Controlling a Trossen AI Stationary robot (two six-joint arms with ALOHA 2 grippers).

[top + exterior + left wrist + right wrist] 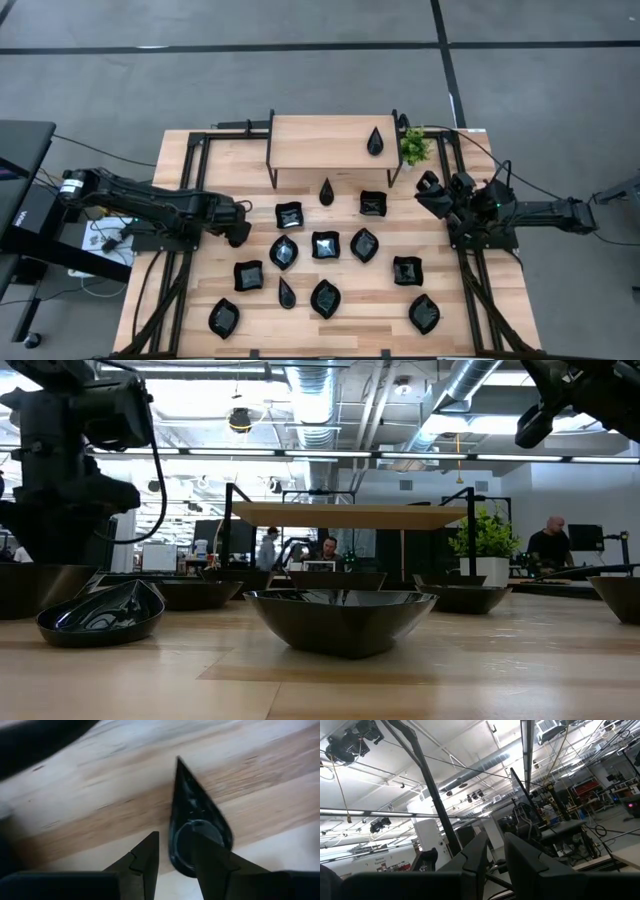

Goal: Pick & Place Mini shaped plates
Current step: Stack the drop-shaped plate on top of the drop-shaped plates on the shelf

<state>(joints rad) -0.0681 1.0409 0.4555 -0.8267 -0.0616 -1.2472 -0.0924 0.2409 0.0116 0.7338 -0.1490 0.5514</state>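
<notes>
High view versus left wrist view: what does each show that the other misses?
Only the high view: the shelf with a shelf plate on it, the plant, and the right tool near it. Only the left wrist view: a teardrop plate right at the left tool, not made out from above. Both: the left tool and the wooden table.

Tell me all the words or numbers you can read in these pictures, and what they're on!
None can be read.
The black dishes, the wooden table and the little shelf carry no writing.
Red and white signs on the far wall, seen from the right wrist: too small and blurred to read.
</notes>
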